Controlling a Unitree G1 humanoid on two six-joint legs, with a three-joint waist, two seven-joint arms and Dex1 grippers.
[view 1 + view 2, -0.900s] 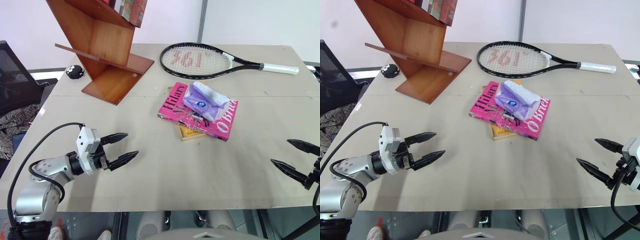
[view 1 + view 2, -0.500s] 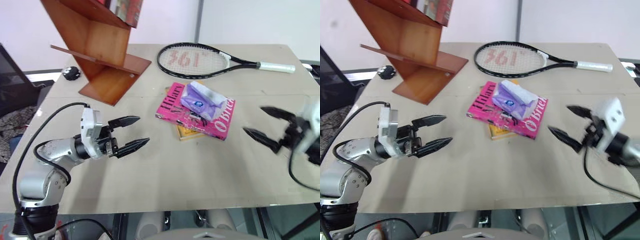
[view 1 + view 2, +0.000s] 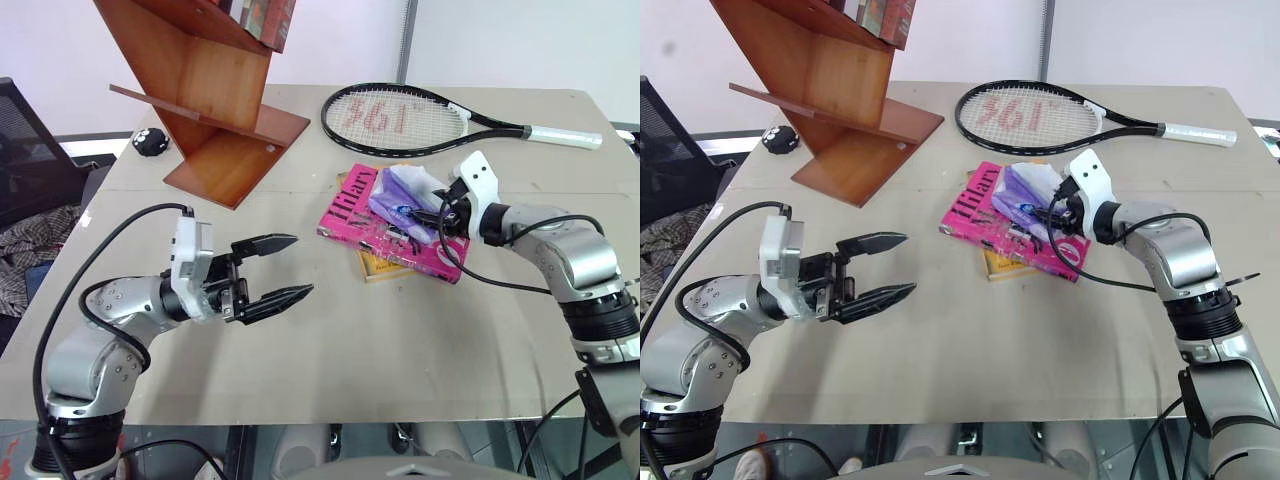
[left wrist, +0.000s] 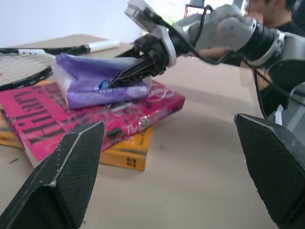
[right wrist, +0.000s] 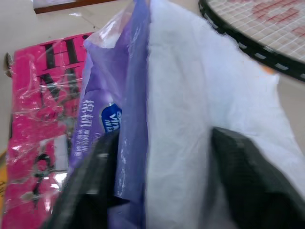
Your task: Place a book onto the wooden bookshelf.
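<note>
The pink book point(image 3: 350, 212) lies flat mid-table on a yellow-orange book point(image 3: 375, 268). A purple and white tissue pack point(image 3: 405, 195) rests on its cover. My right gripper point(image 3: 432, 205) reaches in from the right and is shut on that pack point(image 5: 176, 95), one finger on each side. My left gripper point(image 3: 303, 264) hovers open over bare table to the left of the books, pointing toward them, nothing between its fingers. The wooden bookshelf point(image 3: 215, 90) stands at the far left, with several books on an upper board.
A tennis racket point(image 3: 400, 120) lies across the far side of the table behind the books. A small black object point(image 3: 150, 143) sits left of the shelf's base. A dark chair point(image 3: 30, 150) stands off the table's left edge.
My right arm has swung in from the table's right edge to the books, and its fingers have closed on the tissue pack. My left gripper has moved a little right toward the books, still open.
</note>
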